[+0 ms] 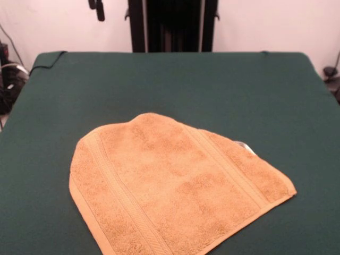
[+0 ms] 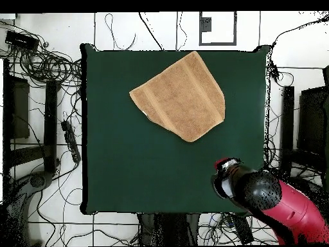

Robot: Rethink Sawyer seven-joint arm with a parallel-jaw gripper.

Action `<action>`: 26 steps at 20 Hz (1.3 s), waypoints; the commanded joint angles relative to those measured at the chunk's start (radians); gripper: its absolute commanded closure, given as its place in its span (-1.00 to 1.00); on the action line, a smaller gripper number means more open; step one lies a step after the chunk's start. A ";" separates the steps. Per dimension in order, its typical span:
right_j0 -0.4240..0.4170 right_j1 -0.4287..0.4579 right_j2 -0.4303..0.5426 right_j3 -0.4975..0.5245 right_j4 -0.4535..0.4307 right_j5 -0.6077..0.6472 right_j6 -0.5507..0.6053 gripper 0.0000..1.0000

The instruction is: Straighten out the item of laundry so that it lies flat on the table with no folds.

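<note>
Towel (image 1: 175, 191): orange-tan terry cloth, lying on the surface toward the side away from my pedestal; in the front view it fills the lower middle and runs off the bottom edge.

Towel, overhead (image 2: 181, 95): near the surface's top edge, one corner almost reaching that edge, turned at an angle to the sides.

Outline: not a full square. The corner nearest my pedestal looks rounded off, as if tucked or folded under; I cannot tell how much cloth lies beneath.

Bands: two woven stripes run across the cloth, one near each of two opposite edges, with a paler hem along the border.

Label (image 1: 245, 146): a small white tab peeping out from under the towel's edge, on the front view's right.

Surface (image 1: 170, 79): dark green cloth, much larger than the towel, bare around it on the sides that show.

My arm (image 2: 276, 202): red and black, over the corner of the surface beside my base, well apart from the towel.

My hand (image 2: 225, 175): at the arm's end, seen from above, with just its fingertips showing at the front view's top edge; I cannot tell how far open it is, and it hangs away from the towel.

Pedestal (image 1: 172, 25): dark upright behind the surface's far edge.
</note>
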 commanded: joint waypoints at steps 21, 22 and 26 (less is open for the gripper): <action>0.104 0.325 0.141 -0.323 -0.129 0.176 -0.031 -1.00; 0.109 0.337 0.139 -0.339 -0.128 0.176 -0.027 -1.00; 0.142 0.431 0.119 -0.463 -0.122 0.193 0.009 -1.00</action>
